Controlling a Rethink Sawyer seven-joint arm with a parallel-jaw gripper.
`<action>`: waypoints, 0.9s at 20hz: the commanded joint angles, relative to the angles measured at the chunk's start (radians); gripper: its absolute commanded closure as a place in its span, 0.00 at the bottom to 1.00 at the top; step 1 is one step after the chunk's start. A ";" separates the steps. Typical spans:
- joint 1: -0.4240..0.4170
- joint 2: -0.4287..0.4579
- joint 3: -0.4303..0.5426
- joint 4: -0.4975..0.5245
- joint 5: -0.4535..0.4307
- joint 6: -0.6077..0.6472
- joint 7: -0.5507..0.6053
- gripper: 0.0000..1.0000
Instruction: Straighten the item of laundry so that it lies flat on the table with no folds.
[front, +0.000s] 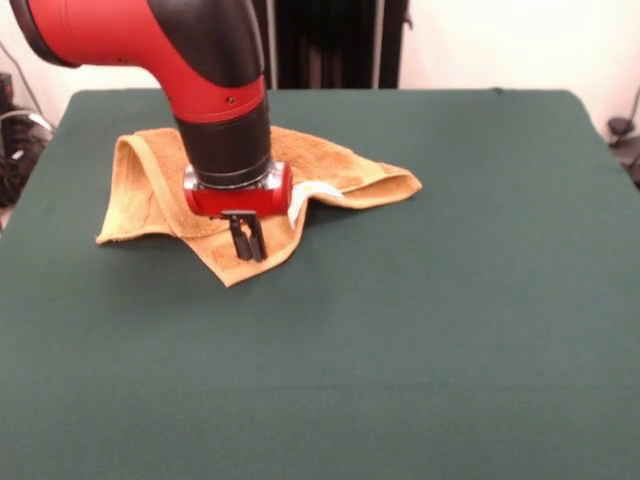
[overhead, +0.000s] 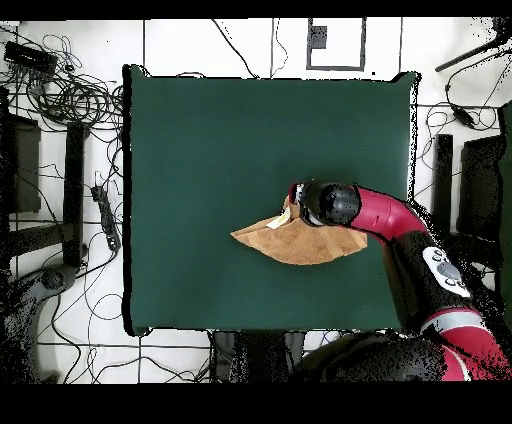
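The mustard-yellow towel (front: 330, 165) lies crumpled and folded over on itself on the dark green table (front: 450, 300), left of centre towards the far side. One corner points towards the camera and a white tag (front: 303, 203) shows beside the gripper. My gripper (front: 247, 240) comes straight down on the towel's near part. Its fingers stand close together, with their tips in the cloth just behind the near corner. In the overhead view the towel (overhead: 300, 243) is a flattened wedge, and the gripper (overhead: 296, 207) is at its upper edge. The arm hides part of the towel's right side.
The red and black arm (front: 215, 90) comes in from the upper left in the front view. Cables and stands (overhead: 70, 100) lie on the floor around the table. Bare green cloth spreads wide on the near and right sides of the towel.
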 joint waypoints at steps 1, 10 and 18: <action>0.069 0.126 0.005 0.012 0.044 0.060 0.138 1.00; 0.079 0.145 -0.011 0.054 0.060 0.043 0.138 1.00; 0.064 0.166 -0.025 0.130 0.015 -0.174 0.171 1.00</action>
